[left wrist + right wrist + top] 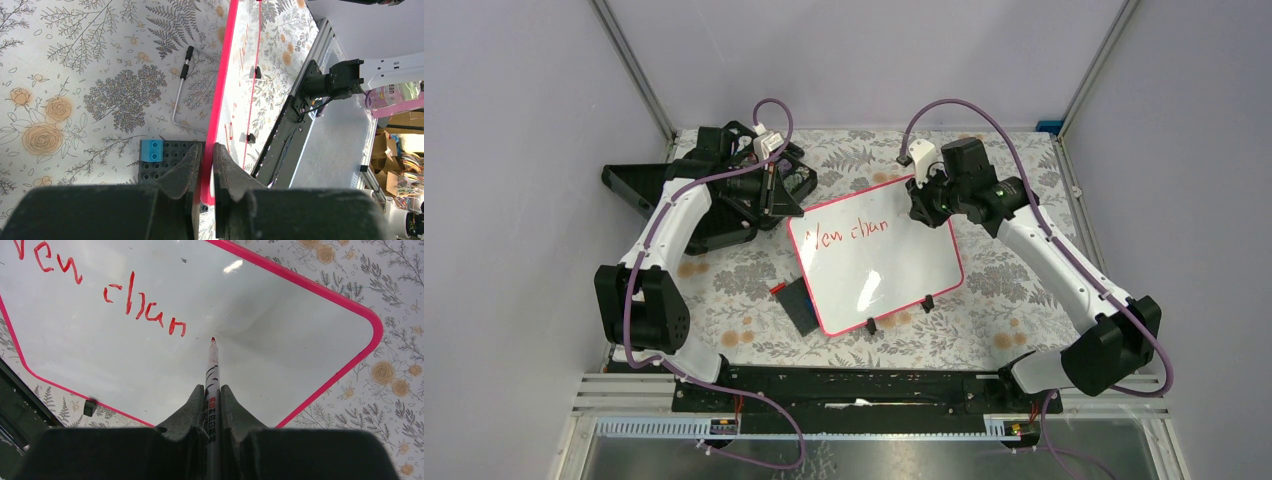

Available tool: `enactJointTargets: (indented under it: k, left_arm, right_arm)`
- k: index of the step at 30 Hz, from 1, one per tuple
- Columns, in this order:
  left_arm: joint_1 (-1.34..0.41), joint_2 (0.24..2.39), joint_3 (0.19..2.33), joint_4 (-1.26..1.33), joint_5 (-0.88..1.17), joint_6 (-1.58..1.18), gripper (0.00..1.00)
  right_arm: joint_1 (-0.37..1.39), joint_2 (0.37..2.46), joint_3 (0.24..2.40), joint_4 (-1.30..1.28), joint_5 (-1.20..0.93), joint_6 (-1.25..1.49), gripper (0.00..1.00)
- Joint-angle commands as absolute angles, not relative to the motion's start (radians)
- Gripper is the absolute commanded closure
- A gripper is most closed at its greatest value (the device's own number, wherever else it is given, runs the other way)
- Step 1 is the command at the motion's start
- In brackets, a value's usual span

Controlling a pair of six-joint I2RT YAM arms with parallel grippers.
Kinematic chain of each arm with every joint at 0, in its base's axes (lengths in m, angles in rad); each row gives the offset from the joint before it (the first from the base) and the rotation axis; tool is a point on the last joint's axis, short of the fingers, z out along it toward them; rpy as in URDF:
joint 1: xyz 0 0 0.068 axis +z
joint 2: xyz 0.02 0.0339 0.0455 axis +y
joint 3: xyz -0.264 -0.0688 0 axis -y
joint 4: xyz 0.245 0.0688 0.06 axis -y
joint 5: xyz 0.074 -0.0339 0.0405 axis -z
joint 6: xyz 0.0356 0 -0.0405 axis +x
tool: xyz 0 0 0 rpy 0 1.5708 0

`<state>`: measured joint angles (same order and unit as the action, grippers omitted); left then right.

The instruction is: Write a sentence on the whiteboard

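The whiteboard lies mid-table, white with a pink-red frame and two black clip feet. Red writing on it reads roughly "New chan" in one line; it also shows in the right wrist view. My left gripper is shut on the whiteboard's pink frame edge at its far left corner. My right gripper is shut on a red marker, its tip just right of the last letter, close to the whiteboard's surface. It is over the board's white surface.
A dark grey studded plate with a blue block lies under the board's left edge; it also shows from above. A thin metal rod with black grips lies on the floral tablecloth. A black case sits far left.
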<state>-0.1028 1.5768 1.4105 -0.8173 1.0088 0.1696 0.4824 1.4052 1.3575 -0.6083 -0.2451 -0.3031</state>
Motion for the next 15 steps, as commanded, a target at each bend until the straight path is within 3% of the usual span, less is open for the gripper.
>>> enactJointTargets:
  k: [1, 15]
  left_arm:
    - [-0.135, 1.581, 1.399, -0.831, 0.979, 0.186, 1.00]
    - [-0.135, 1.587, 1.404, -0.830, 0.982, 0.186, 1.00]
  right_arm:
    - [0.479, 1.409, 1.404, -0.582, -0.256, -0.304, 1.00]
    - [0.480, 1.456, 1.441, -0.582, -0.292, -0.296, 1.00]
